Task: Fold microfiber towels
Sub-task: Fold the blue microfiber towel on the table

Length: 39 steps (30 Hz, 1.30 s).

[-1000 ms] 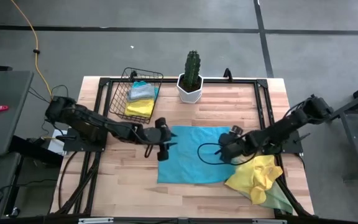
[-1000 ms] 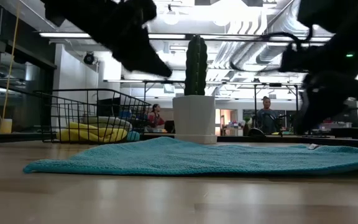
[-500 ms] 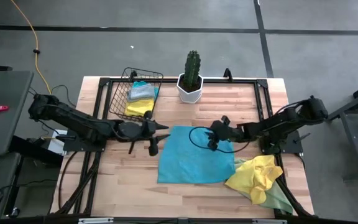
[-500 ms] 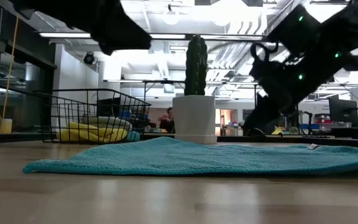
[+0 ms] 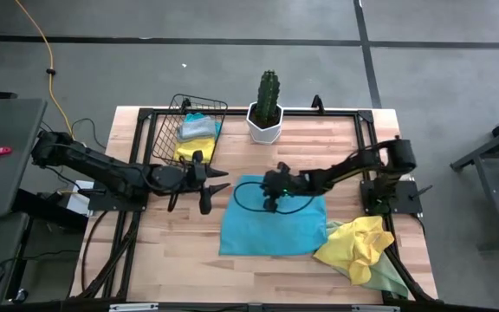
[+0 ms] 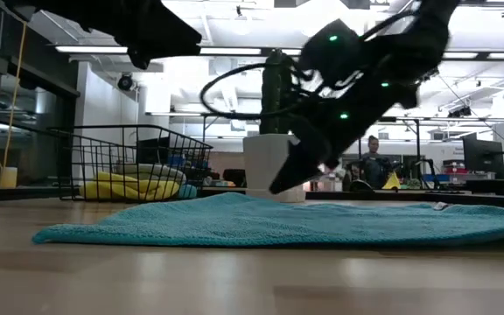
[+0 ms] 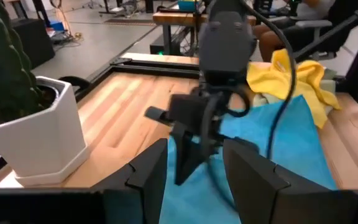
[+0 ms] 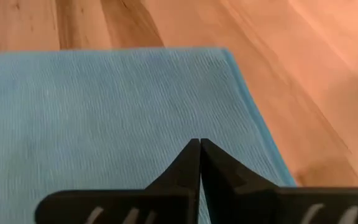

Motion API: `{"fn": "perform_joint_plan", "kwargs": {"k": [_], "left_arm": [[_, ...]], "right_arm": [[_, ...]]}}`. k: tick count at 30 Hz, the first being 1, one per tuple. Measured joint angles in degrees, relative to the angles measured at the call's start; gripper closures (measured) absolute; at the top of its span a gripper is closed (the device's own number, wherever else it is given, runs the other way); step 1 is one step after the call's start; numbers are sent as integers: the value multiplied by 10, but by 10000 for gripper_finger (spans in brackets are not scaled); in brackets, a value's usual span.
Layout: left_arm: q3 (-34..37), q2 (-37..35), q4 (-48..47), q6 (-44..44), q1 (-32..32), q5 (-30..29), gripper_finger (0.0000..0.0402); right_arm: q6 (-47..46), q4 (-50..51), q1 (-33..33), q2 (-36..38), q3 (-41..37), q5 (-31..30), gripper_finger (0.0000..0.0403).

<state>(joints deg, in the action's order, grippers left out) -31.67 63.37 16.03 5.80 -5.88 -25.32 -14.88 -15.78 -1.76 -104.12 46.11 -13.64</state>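
The turquoise towel (image 5: 274, 217) is found spread flat and unfolded at mid-table; folded cloths (image 5: 196, 139) are noted in the wire basket (image 5: 173, 117); a yellow towel (image 5: 359, 245) lies heaped, untreated. The right gripper (image 5: 269, 198) hovers over the towel's far edge, fingers together, empty; the left gripper (image 5: 217, 179) waits beside it, fingers apart

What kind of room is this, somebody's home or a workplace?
Most likely a robotics lab or open workshop, not a home. The low view shows bare ceiling ducts and strip lights, and a person seated at desks behind. The wooden table is ringed by a black metal frame carrying two robot arms.
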Motion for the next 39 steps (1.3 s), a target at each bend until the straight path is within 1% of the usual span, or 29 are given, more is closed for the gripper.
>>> {"fn": "perform_joint_plan", "kwargs": {"k": [10,17,22,26,29,31,33,35,39], "left_arm": [[0,0,-1,-4,-6,-11,254],[0,0,-1,-5,-6,-11,254],[0,0,-3,-7,-6,-11,254],[0,0,-6,-9,-6,-11,254],[0,0,-8,-9,-6,-11,254],[0,0,-8,-9,-6,-11,254],[0,0,-8,-9,-6,-11,254],[0,0,-14,-6,-8,-11,254],[0,-10,-22,-6,-18,-12,254]], "right_arm": [[10,3,20,-105,114,83,402],[11,-10,41,-167,175,80,403],[25,-11,55,-183,202,88,403],[44,3,57,-170,203,90,403],[61,27,57,-138,203,87,403],[73,39,56,-116,197,73,403],[80,65,52,-85,175,62,403],[84,67,47,-52,145,49,403],[51,45,34,22,40,7,403]]}}
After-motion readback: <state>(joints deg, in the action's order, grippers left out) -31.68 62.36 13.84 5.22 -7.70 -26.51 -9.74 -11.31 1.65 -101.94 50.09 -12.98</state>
